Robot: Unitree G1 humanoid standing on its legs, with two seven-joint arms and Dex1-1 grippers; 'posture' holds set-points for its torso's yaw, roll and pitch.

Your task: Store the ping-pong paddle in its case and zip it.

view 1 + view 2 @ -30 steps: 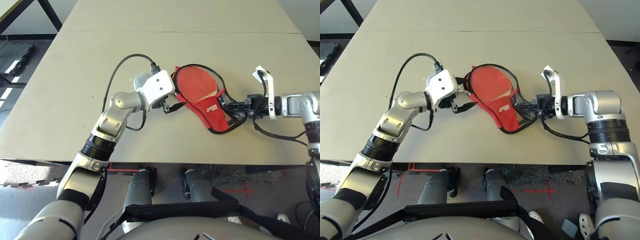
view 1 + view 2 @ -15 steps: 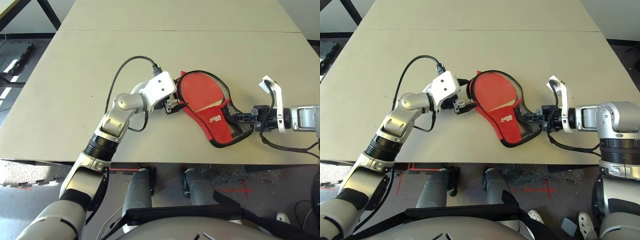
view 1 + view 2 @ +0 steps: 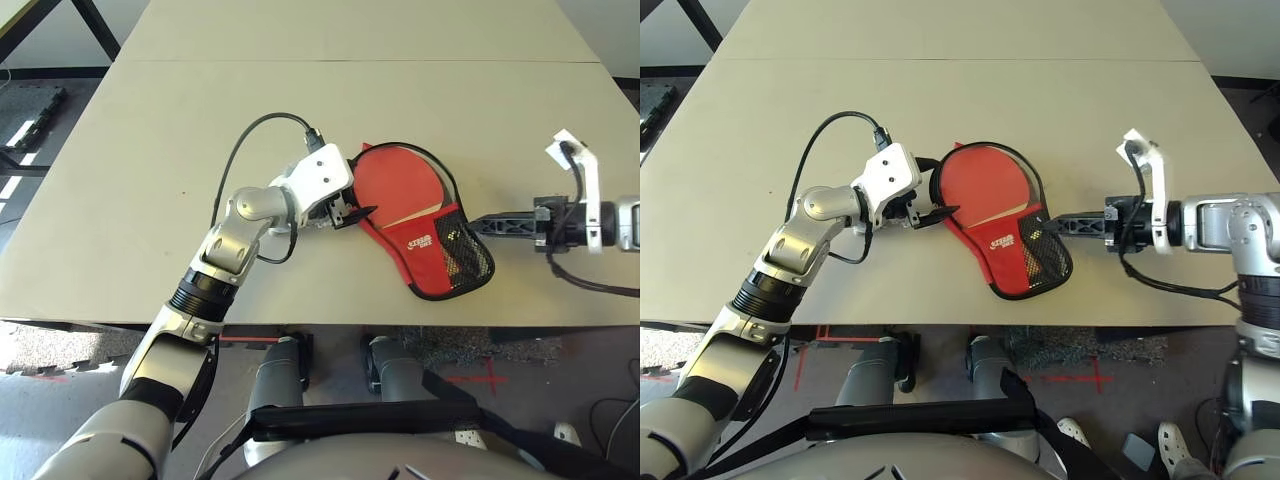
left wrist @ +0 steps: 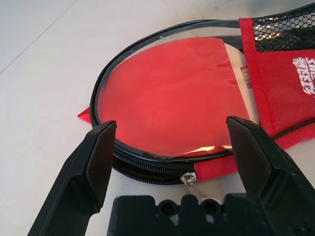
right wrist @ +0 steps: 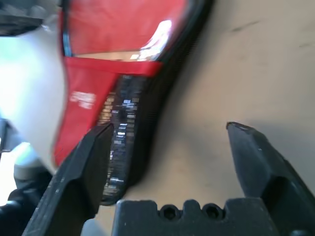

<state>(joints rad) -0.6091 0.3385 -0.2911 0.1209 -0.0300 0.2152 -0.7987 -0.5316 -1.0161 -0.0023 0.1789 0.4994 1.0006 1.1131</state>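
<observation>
The case (image 3: 432, 262) lies flat on the table (image 3: 150, 150), red with black trim, its black mesh pocket (image 3: 467, 260) towards my right arm. The ping-pong paddle (image 4: 172, 93) is inside it; its round red face shows under a glossy cover ringed by the black zipper, with a sliver of light handle (image 3: 417, 214). My left gripper (image 3: 350, 212) is open at the round end, one finger to each side of the zipper pull (image 4: 189, 179). My right gripper (image 5: 165, 142) is open beside the mesh end, holding nothing.
The case lies near the table's front edge (image 3: 300, 325). A seam (image 3: 350, 62) crosses the table far behind it. A black cable (image 3: 235, 150) loops over my left wrist. Bare tabletop spreads to the left and behind.
My right gripper has opened, let go of the case's mesh end and drawn back to the right. The case has swung so that its mesh end lies nearer the front edge. The left gripper stays put.
</observation>
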